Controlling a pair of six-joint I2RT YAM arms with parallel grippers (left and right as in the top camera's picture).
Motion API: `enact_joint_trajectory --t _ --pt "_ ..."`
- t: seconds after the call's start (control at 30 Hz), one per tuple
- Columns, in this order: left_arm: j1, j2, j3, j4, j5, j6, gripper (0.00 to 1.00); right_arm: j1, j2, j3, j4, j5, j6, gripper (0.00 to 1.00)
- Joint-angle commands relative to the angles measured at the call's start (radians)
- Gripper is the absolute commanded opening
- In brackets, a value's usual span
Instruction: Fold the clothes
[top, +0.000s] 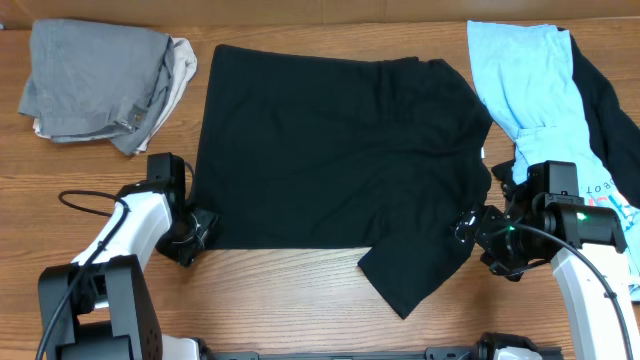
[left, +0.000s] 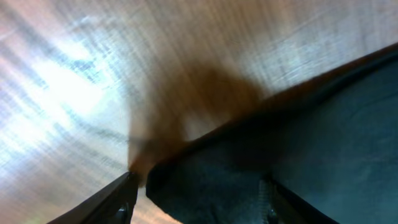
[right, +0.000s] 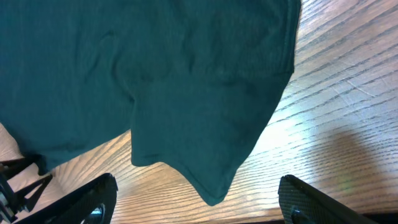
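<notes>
On the wooden table (top: 300, 295), a folded grey garment (top: 90, 80) lies at the far left corner. It rests on a beige garment (top: 183, 62) whose edge shows along its right side. Nearer the front edge, the left gripper (top: 200, 232) sits low at the front left corner of the black T-shirt (top: 330, 140). In the left wrist view, its two fingers (left: 115, 202) stand apart with the hem corner lying between them. The cloth is not pinched, so this end effector is released. The black T-shirt is spread flat across the centre of the table, with its hem toward the left arm and its neck end toward the right. One sleeve (top: 415, 270) projects toward the front edge at the right. The right gripper (top: 478, 235) is just beside that sleeve, at the shirt's right edge. In the right wrist view, its fingers (right: 93, 199) are spread wide, the sleeve tip lies on the table ahead of them, and nothing is grasped. At the far right corner a light blue garment (top: 520, 80) lies unfolded, touching the T-shirt's right edge. A second black garment (top: 610, 110) lies against its right side, reaching the table edge.
</notes>
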Motion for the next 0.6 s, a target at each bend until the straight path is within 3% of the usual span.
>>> enact_joint_trajectory --t 0.0,0.07,0.17,0.27,0.37,0.4,0.57 --pt "0.003 0.016 -0.049 0.060 -0.026 -0.016 0.73 0.006 0.000 0.027 0.002 0.005 -0.006 0.86" --pt "0.003 0.016 -0.061 0.078 -0.026 -0.016 0.74 0.006 0.000 0.027 0.002 0.005 -0.006 0.86" --pt "0.004 0.017 -0.069 0.105 -0.026 -0.016 0.62 0.006 0.000 0.027 0.001 0.005 -0.006 0.86" --pt "0.003 0.017 -0.069 0.111 -0.025 -0.014 0.43 0.006 0.000 0.027 -0.004 0.005 -0.006 0.86" --pt "0.004 0.017 -0.069 0.111 -0.024 0.040 0.09 0.006 0.000 0.027 -0.013 0.005 -0.006 0.85" --pt "0.004 0.017 -0.068 0.111 -0.021 0.069 0.04 0.006 0.000 0.027 -0.018 0.005 -0.006 0.85" --pt "0.005 0.017 -0.060 0.106 0.043 0.207 0.04 0.006 0.000 0.027 -0.042 0.005 -0.005 0.72"
